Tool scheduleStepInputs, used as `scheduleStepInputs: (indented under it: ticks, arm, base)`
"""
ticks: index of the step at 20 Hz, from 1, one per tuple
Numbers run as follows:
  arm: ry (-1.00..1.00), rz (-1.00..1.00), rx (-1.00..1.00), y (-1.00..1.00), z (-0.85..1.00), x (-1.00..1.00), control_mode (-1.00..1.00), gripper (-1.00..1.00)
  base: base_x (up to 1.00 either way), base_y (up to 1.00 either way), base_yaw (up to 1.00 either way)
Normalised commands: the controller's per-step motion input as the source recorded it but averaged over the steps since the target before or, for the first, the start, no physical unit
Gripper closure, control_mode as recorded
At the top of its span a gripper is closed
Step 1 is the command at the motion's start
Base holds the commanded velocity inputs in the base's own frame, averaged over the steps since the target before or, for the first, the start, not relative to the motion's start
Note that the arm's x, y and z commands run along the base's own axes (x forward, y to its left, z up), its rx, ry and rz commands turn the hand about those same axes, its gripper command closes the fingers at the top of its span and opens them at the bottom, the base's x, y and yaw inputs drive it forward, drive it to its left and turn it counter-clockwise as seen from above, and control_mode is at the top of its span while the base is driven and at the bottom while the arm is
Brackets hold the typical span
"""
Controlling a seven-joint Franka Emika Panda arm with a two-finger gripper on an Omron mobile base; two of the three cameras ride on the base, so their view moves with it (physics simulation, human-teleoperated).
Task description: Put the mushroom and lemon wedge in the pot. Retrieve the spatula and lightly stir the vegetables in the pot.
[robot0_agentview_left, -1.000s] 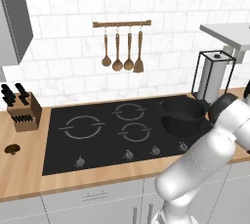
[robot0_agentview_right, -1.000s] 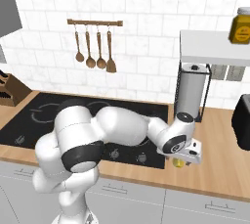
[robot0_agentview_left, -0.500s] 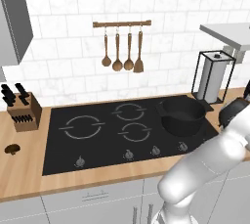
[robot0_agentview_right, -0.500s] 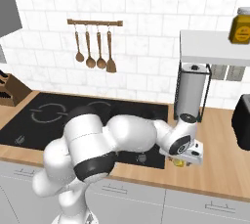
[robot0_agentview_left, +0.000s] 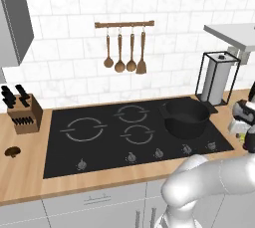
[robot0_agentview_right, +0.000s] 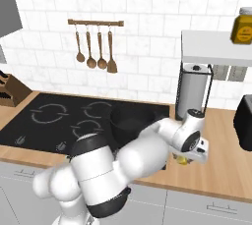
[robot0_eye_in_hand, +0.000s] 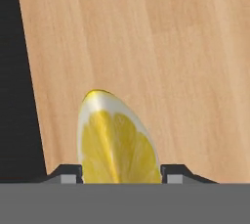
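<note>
The step in hand is the pickup of the lemon wedge [robot0_eye_in_hand: 116, 142], and it lies on the wooden bench [robot0_eye_in_hand: 161, 47] just to the right of the black hob [robot0_agentview_left: 134, 132]. In the hand view the wedge sits squarely between the two dark fingertips [robot0_eye_in_hand: 70, 174], one on each side of it, cut face up and pointed end away from the camera. The hand [robot0_agentview_right: 186, 159] is low over the bench in the right base view, with a bit of yellow showing under it. The jaws stand partly closed around the wedge, close to its flanks; whether they already press on it I cannot tell, so I would not call it held.

To do this well, the hand should stay level and centred, so that both tips meet the rind at once and the curved wedge does not squirt forward or roll. I judge the wedge small and slippery in shape, so a firm closing before any lift seems wise, then a straight rise clear of the bench.

The pot [robot0_agentview_left: 185, 118] stands on the right side of the hob, near the hand, so the carry should be short. The mushroom [robot0_agentview_left: 12, 151] lies on the bench at the far left, in front of the knife block [robot0_agentview_left: 24, 113], well apart from the pot.
</note>
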Motion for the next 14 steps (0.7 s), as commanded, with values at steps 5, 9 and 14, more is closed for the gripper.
scheduleStepInputs:
  ticks: [5, 9, 14]
  arm:
    - [-0.27, 0.0, -0.04, 0.68, 0.66, -0.64, -1.0, 1.0]
    - [-0.28, -0.02, -0.14, 1.0, 0.45, -0.7, -1.0, 1.0]
    - [-0.25, -0.09, -0.11, 0.99, 0.84, -0.47, -1.0, 1.0]
  base:
    - [0.0, 0.0, 0.0]
    - [0.0, 0.0, 0.0]
    - [0.0, 0.0, 0.0]
